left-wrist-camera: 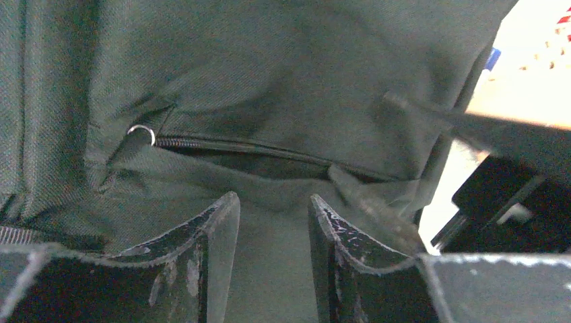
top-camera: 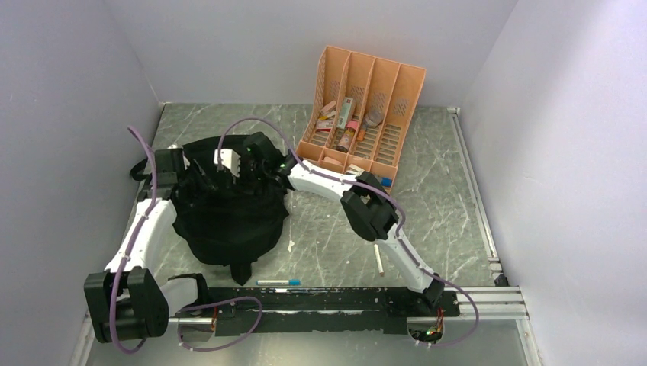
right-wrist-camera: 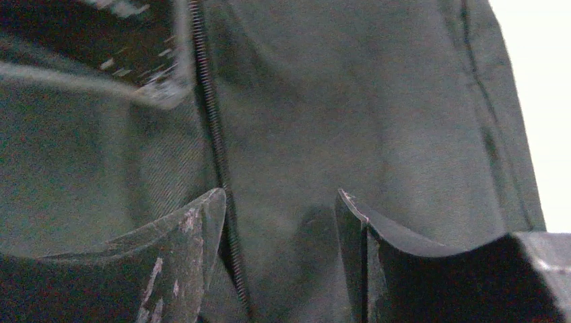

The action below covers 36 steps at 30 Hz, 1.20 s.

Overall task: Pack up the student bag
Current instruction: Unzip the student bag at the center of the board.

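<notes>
on grey table (top-camera: 458,206), slumped black student bag (top-camera: 229,213) (zip parted), left claw (left-wrist-camera: 273,202), right claw (right-wrist-camera: 281,195) gaping

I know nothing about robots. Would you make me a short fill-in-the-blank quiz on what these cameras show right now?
The left gripper and right gripper both hang, jaws apart, over the black ____. The slotted organizer at the back of the table is coloured ____. At the end of the zipper, the left wrist camera shows a small silver ____.
Missing words: backpack; orange; ring.
</notes>
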{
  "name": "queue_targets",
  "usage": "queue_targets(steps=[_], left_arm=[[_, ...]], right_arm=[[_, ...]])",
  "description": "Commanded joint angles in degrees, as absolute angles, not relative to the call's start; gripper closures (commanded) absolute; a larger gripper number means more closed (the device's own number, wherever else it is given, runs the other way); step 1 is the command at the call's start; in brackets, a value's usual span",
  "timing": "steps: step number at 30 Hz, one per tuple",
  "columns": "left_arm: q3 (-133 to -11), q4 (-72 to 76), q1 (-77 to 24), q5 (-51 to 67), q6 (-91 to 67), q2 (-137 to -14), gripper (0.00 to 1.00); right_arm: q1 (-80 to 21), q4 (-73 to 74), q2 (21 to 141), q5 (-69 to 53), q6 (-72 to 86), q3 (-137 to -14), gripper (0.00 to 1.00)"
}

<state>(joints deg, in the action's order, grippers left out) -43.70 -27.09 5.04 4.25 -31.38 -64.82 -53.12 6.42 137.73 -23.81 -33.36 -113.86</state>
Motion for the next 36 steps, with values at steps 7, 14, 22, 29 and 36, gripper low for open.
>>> queue_targets(steps=[7, 14, 22, 29, 36], left_arm=[[-48.39, -25.82, 4.66, 10.22, -35.08, -63.74, 0.53], [-42.75, -20.14, 4.66, 7.08, -37.40, -65.37, 0.53], [-37.63, -18.71, 4.66, 2.85, -37.46, -68.94, 0.55], [-36.15, -19.67, 4.66, 1.46, -37.18, -68.06, 0.55], [-36.39, -20.43, 4.66, 0.73, -36.61, -67.74, 0.55]], right_arm=[[-54.11, 5.62, 134.37, -24.57, -35.26, -106.64, 0.34], [-55.31, -3.97, 133.34, -15.65, -36.20, -101.74, 0.33], [-55.81, -15.29, 132.28, -5.22, -36.77, -96.59, 0.33], [-55.81, -21.76, 132.07, -0.40, -35.03, -95.26, 0.36], [-55.81, -24.60, 130.12, -0.60, -32.93, -93.87, 0.38]])
